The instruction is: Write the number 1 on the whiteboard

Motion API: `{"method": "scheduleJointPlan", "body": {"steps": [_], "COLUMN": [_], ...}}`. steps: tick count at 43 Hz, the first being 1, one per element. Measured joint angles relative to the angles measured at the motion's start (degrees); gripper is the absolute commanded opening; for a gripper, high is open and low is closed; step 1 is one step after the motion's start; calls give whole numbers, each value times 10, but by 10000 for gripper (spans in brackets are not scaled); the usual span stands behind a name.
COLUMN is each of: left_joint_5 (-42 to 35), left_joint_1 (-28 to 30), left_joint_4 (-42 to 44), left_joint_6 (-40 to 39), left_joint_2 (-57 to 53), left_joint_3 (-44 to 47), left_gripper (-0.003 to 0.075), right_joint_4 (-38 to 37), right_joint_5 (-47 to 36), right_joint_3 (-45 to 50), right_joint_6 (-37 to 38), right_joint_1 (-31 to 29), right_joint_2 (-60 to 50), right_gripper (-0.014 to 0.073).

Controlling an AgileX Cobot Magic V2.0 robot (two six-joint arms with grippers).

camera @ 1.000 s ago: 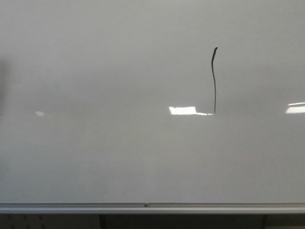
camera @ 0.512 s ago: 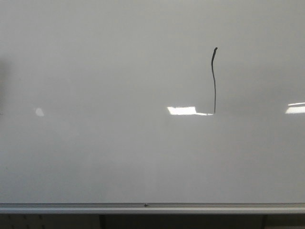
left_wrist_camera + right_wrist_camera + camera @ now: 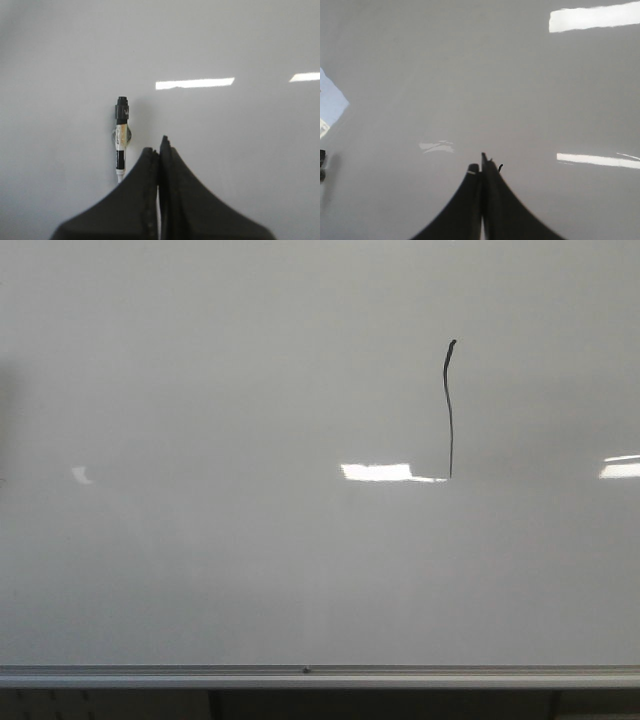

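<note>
While both pincers press together, left pincer [image 3: 159,150], right pincer [image 3: 481,172], number 1 [image 3: 449,410] on whiteboard [image 3: 220,570]

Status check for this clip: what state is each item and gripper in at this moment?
number 1: drawn, thin vertical stroke
whiteboard: otherwise unmarked, glossy reflections
marker: against the board, not gripped
left gripper: shut, empty
right gripper: shut, empty

A thin black number 1 [image 3: 449,408], thicker at its top, stands right of centre on the whiteboard [image 3: 220,570]; a silver rail [image 3: 320,676] lines the board's lower edge.
</note>
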Motion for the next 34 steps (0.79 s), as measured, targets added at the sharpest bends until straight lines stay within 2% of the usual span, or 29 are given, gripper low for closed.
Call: {"method": "scheduleJointPlan", "body": {"steps": [28,34], "left_joint_5": [1,-40], "left_joint_1": [0,0], "left_joint_4": [0,38], "left_joint_6": [0,-29], "left_joint_2": [-24,-36], "left_joint_3": [1,26], "left_gripper": [-20,-20], "right_joint_4": [0,0], "right_joint_5": [0,0], "right_joint_3": [0,0], "right_joint_6": [-1,-1], "right_joint_1": [0,0], "right_joint_2": [0,0], "right_gripper": [-117,-117]}}
